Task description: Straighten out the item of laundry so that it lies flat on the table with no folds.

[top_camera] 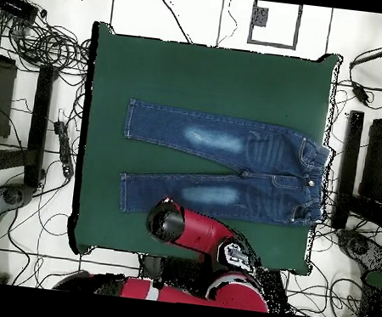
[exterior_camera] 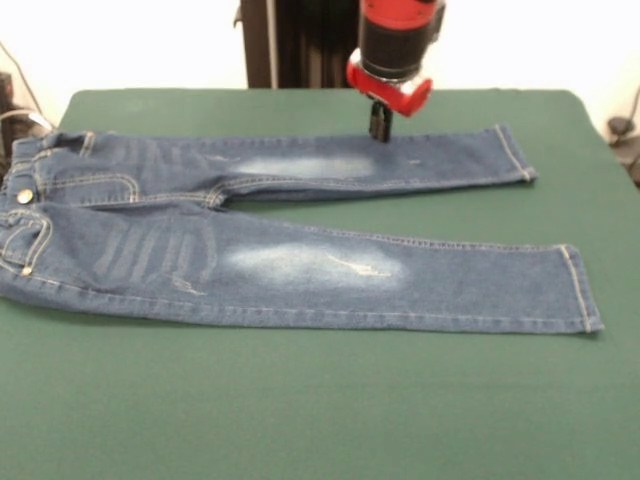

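Green table (exterior_camera: 300, 420), jeans (exterior_camera: 300, 265) spread across the middle, long axis left-right, legs parted. Gripper (exterior_camera: 380, 125) down at far leg's edge (fingers look closed, holding nothing). Nearest cloth: far leg, directly below; no obvious folds.

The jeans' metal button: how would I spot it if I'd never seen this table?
Start at the green table and find the jeans spread across it. Follow them to the waistband end, opposite the cuffs. The button is the small shiny disc there, the largest bit of metal on the denim.
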You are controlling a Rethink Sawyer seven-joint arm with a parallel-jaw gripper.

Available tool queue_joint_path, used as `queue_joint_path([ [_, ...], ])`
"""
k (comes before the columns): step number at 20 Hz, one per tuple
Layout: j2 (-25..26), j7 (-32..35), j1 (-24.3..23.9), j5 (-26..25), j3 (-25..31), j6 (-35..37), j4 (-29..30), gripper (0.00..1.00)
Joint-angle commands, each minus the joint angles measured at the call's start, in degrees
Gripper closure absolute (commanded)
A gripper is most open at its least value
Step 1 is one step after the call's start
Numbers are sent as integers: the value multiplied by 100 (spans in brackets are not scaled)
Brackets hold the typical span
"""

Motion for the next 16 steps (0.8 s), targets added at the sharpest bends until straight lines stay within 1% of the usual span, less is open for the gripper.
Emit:
queue_joint_path([
  [1,298,-19,104,-368,232,98,-677,100],
  [4,270,199,245,-382,180,80,-654,100],
  [9,181,629,664,-166,2,24,-489,100],
  [12,141,725,817,-78,-51,46,-450,100],
  [16,-58,813,1139,-36,-194,74,-330,100],
])
